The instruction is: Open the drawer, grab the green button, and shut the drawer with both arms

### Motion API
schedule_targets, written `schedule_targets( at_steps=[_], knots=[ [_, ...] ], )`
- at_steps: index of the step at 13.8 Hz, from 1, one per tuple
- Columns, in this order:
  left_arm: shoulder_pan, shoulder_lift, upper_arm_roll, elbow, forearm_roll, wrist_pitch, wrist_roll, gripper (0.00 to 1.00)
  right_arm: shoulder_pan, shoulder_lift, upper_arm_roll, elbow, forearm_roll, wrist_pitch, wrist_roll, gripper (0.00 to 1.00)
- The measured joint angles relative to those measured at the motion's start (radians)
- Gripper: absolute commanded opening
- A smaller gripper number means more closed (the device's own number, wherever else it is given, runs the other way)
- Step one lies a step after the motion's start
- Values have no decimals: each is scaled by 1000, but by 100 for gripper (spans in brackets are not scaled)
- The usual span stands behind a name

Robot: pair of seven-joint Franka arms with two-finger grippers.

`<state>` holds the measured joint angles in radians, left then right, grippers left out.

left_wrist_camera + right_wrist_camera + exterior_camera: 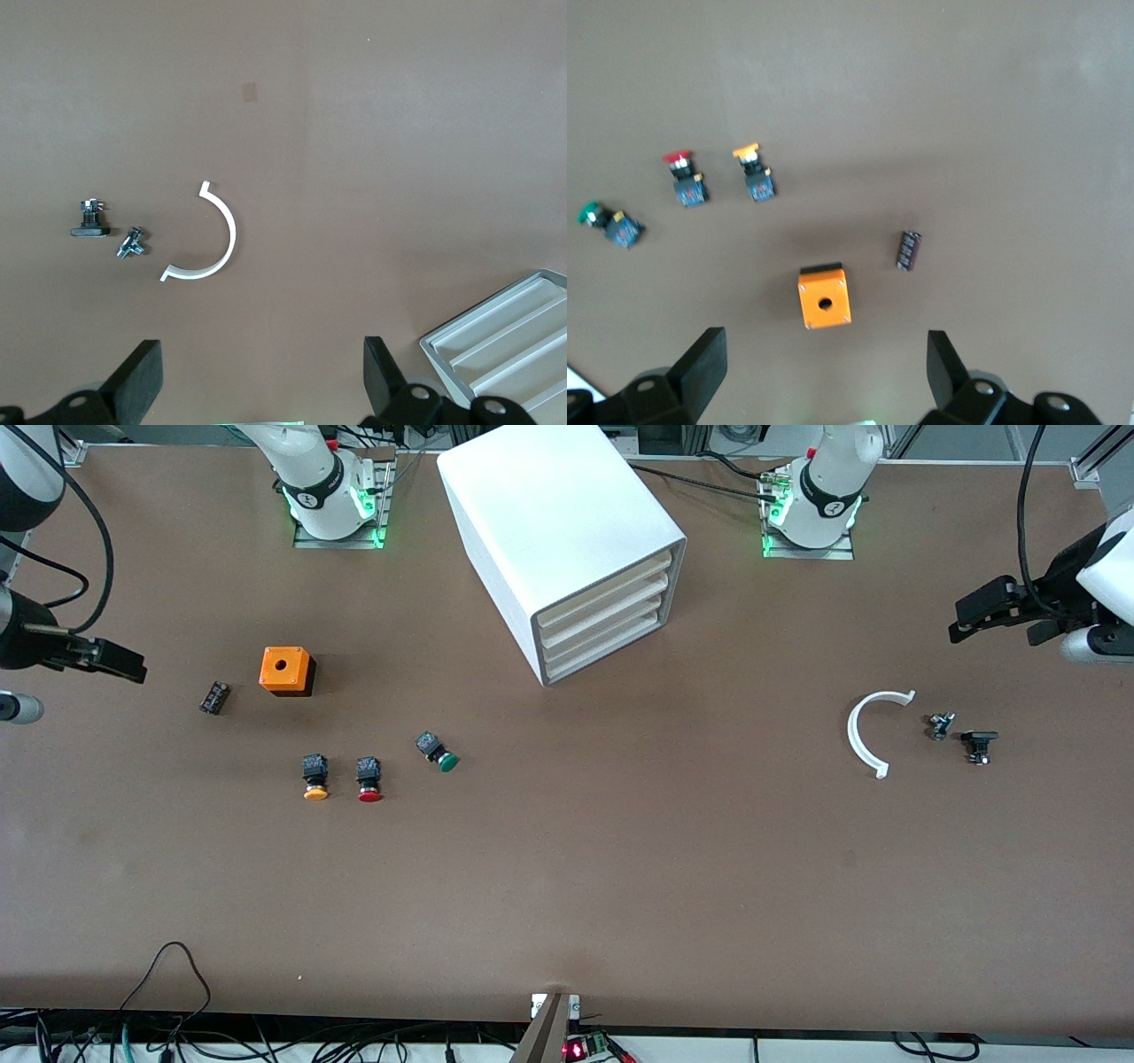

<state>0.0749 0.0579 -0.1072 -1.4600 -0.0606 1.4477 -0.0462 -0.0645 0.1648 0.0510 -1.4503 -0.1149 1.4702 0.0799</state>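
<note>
Left gripper (259,381) is held wide open and empty above bare brown table (620,868) at the left arm's end, over a white curved clip (211,239), a small bolt (132,243) and a black bracket piece (89,221). Right gripper (824,376) is likewise spread wide, nothing gripped, hovering over the right arm's end above an orange box (825,298) with a round hole and a small dark block (909,250). Seen from the front camera, the green button (439,751) is found on the tabletop at about 8 o'clock from the white cabinet (567,540), lying tipped on its side, green cap toward the camera. Beside it, toward the right arm's end, the red button (368,778) and orange button (314,776) are laid. All four drawers are shut; the drawer (611,624) fronts are flush cream slats. Cables (168,992) are strewn along the near table edge.
</note>
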Motion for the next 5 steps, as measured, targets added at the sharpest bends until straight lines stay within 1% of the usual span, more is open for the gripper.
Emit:
schedule_targets(
  at_steps=[2, 3, 5],
  knots=[
    [0, 4, 0, 0, 0, 0, 0, 100, -1, -32, -21, -45, 6, 14, -43, 100],
    [0, 6, 0, 0, 0, 0, 0, 100, 0, -62, -21, -88, 7, 47, -47, 100],
    [0, 8, 0, 0, 0, 0, -1, 100, 2, -148, -19, -212, 8, 128, -50, 100]
  ],
)
